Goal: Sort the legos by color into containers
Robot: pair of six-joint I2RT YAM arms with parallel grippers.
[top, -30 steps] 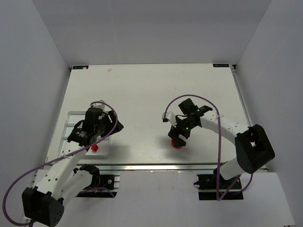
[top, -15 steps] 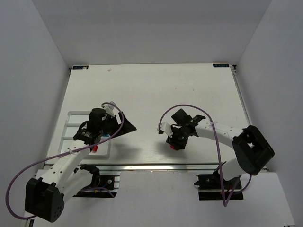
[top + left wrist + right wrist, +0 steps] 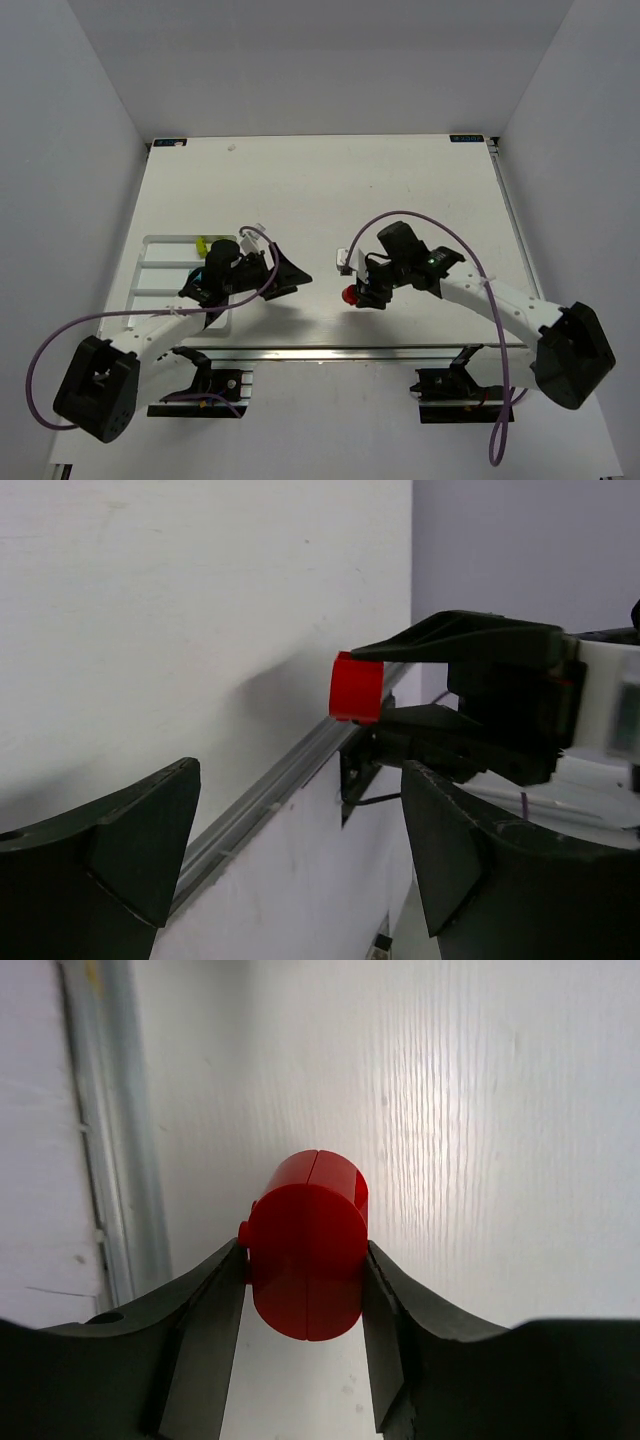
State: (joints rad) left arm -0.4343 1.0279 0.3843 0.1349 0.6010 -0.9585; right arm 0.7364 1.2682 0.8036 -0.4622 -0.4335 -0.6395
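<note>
Red rounded lego (image 3: pixel 307 1245) is being gripped between the fingers of the right gripper (image 3: pixel 357 291), over the white worktop (image 3: pixel 330 190) near its front rail. Facing it, the left gripper (image 3: pixel 300 770) is gaping wide, grasping nothing. One yellow-green lego (image 3: pixel 203 243) is lying in the tray (image 3: pixel 165 238), far compartment, beside the left arm. Grey walls are enclosing three sides, well apart from both grippers.

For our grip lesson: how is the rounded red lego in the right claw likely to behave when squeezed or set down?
Glossy hard plastic: the red lego is probably stiff but may slip in the right claw. Its curved sides suggest it could roll.
</note>
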